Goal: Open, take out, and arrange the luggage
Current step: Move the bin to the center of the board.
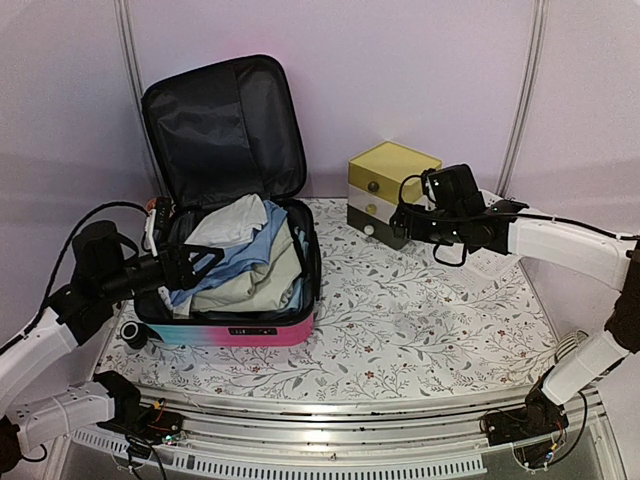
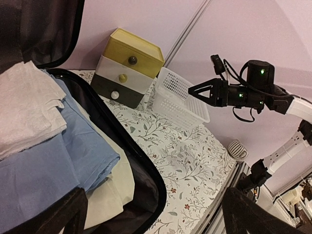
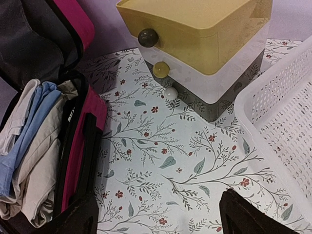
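The luggage is lying open at the left of the table, its lid standing up against the back wall and folded white, blue and beige clothes filling its lower half. The left tool is hovering wide over the clothes by the case's left rim, gripping nothing. The right tool is hanging wide and empty beside the yellow-topped drawer box.

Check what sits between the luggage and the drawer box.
Nothing: only bare floral tablecloth lies between the luggage and the drawer box, clearest in the right wrist view.
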